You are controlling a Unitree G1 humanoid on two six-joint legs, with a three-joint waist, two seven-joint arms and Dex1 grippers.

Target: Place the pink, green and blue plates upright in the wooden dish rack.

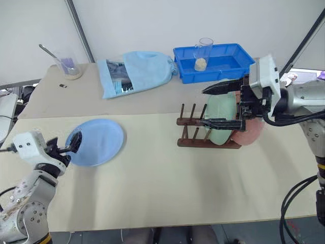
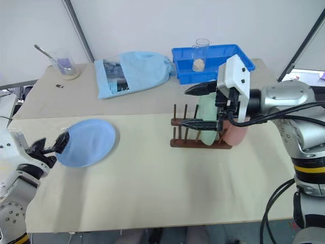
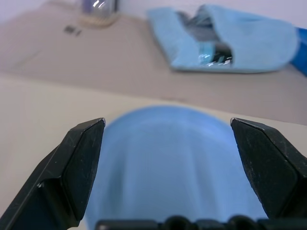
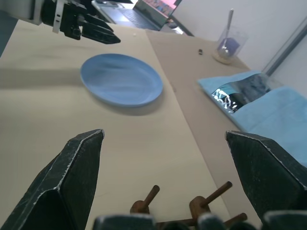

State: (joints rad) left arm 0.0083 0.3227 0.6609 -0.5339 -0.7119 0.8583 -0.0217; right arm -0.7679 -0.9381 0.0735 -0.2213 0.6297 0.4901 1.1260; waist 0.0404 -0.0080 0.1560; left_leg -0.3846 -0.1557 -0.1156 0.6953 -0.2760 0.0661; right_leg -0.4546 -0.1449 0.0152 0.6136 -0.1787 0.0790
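Note:
The light blue plate point(image 1: 99, 141) lies flat on the table at the left. My left gripper point(image 1: 71, 144) is open at its near-left rim, with the plate point(image 3: 172, 163) lying between and beyond the spread fingers in the left wrist view. The wooden dish rack point(image 1: 189, 142) stands at the right. The mint green plate point(image 1: 219, 114) stands upright between its pegs, with the pale pink plate point(image 1: 251, 133) upright just to its right. My right gripper point(image 1: 213, 105) hovers over the rack, pointing left, open and holding nothing; one finger is above the green plate and one in front of it.
A bright blue tray point(image 1: 231, 68) holding a glass beaker point(image 1: 203, 53) sits behind the rack. A light blue cloth bag point(image 1: 139, 71) lies at the back centre. A glass with a spoon point(image 1: 70, 65) stands at the back left, with a small dark item point(image 1: 63, 85) beside it.

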